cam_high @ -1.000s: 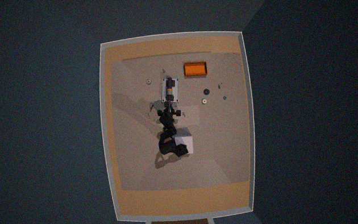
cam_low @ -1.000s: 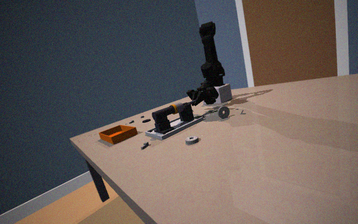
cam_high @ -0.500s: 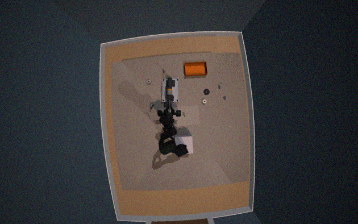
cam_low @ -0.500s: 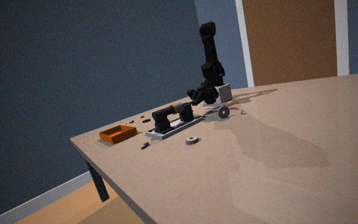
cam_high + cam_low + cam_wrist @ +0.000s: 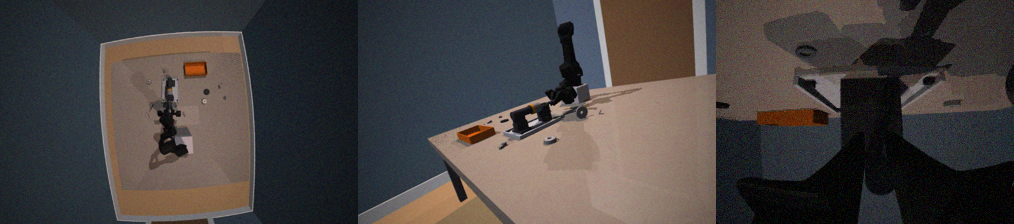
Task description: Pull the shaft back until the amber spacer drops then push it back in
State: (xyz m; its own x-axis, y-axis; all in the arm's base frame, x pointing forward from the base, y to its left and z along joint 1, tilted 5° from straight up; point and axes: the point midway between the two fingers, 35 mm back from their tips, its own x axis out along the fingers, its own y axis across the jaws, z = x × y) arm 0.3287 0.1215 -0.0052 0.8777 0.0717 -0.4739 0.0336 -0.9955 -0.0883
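The big dark housing block (image 5: pixel 170 82) (image 5: pixel 520 123) stands at the far end of the pale base plate (image 5: pixel 175 92) (image 5: pixel 520 137) (image 5: pixel 828 84). The amber spacer (image 5: pixel 169 90) (image 5: pixel 533 108) is on the shaft line against the housing's collar. A grey spacer section (image 5: pixel 170 92) (image 5: pixel 537 107) sits between it and the smaller dark support block (image 5: pixel 170 97) (image 5: pixel 545 113) (image 5: pixel 871 95). The shaft's near end (image 5: pixel 552 102) sticks out of that support toward the arm. My gripper (image 5: pixel 169 106) (image 5: pixel 553 103) (image 5: pixel 874 136) is shut on the shaft end. The spacers are hidden in the wrist view.
An orange bin (image 5: pixel 195 69) (image 5: pixel 475 135) (image 5: pixel 791 118) stands beyond the plate. A grey ring (image 5: pixel 147 82) (image 5: pixel 549 140) lies left of it in the top view. A dark disc (image 5: pixel 206 90) (image 5: pixel 504 120) and a white ring (image 5: pixel 205 101) lie right. A grey wheel (image 5: pixel 583 113) stands upright near the arm.
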